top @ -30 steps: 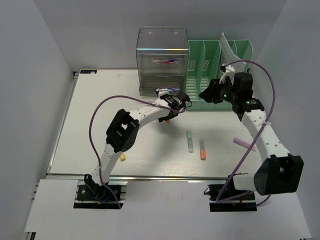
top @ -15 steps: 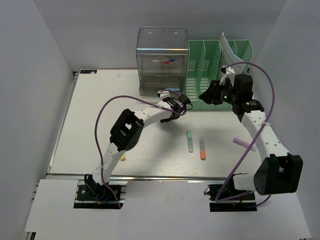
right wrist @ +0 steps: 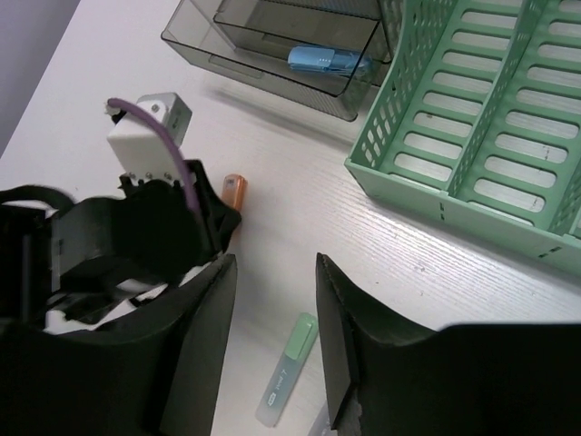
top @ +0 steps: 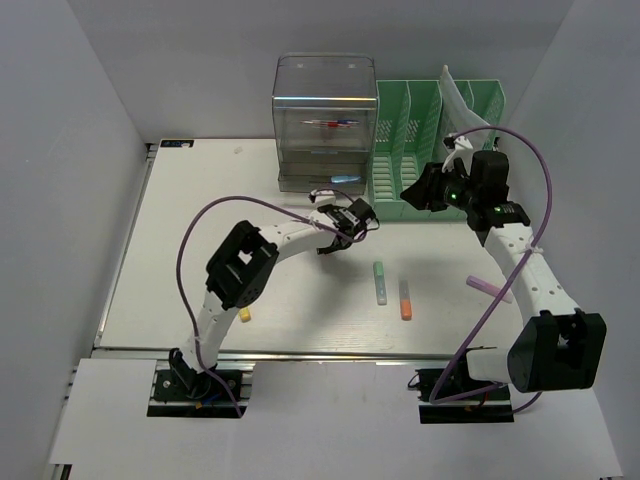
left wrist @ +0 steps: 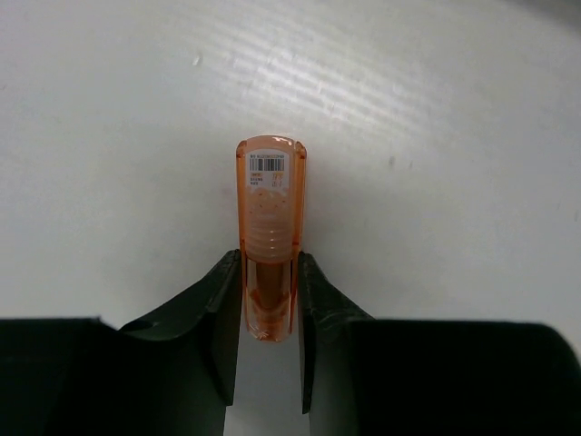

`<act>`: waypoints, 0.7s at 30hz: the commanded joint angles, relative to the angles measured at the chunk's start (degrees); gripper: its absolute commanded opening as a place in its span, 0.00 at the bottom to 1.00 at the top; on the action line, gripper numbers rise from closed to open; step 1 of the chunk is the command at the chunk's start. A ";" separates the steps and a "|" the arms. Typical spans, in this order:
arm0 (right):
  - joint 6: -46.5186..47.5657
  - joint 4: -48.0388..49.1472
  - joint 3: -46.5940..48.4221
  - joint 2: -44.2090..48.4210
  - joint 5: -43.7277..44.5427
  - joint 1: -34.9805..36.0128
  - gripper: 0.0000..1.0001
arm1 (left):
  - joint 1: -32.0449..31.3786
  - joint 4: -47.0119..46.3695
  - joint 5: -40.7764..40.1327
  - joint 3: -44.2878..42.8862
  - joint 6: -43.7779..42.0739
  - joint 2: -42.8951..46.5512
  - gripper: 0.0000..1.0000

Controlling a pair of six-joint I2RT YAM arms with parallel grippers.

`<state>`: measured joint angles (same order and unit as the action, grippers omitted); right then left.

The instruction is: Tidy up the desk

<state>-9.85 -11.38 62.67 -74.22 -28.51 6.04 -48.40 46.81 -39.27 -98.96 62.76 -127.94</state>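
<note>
The desk (top: 200, 230) is a wide off-white tabletop. My left gripper (top: 347, 220) is low over its middle rear, shut on an orange highlighter (left wrist: 270, 209). The wrist view shows both fingers (left wrist: 222, 300) pressed on its sides, with the barcode end pointing away. My right gripper (top: 415, 190) hovers open and empty in front of the green rack. In its own view (right wrist: 274, 272) it looks down on the left gripper (right wrist: 195, 227) and the orange highlighter's tip (right wrist: 234, 193). I cannot tell whether that highlighter touches the desk.
A clear drawer unit (top: 325, 120) stands at the back with a blue item (right wrist: 322, 61) in its open bottom drawer. A green slotted rack (top: 435, 140) stands beside it. A green highlighter (top: 379, 282), another orange one (top: 405, 298), a pink one (top: 488, 289) and a small yellow item (top: 244, 314) lie on the desk.
My left gripper has shifted a little toward the near side, and has closed on the orange highlighter. The right gripper has barely moved.
</note>
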 commanded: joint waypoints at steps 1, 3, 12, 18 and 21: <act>0.88 2.94 -0.19 1.97 -2.07 -0.33 0.45 | -1.34 -7.66 4.44 6.46 -5.97 14.42 0.01; 0.88 2.94 -0.36 1.88 -2.25 -0.42 0.42 | -0.39 -9.79 5.25 8.77 -6.52 18.93 0.01; 0.97 3.11 -0.54 2.14 -1.46 -0.68 0.42 | 3.93 -13.76 3.32 3.96 7.79 22.48 0.05; 0.97 3.20 -0.80 2.58 -1.46 -1.21 0.42 | 7.17 -20.95 3.23 3.24 21.94 19.49 0.04; 0.97 3.20 -0.71 2.76 -1.55 -1.30 0.42 | 8.58 -21.67 1.04 3.16 30.99 18.26 0.04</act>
<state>-9.21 -10.39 62.33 -73.43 -29.34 5.19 -41.01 27.75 -35.48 -95.50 82.48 -110.06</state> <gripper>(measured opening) 0.417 0.352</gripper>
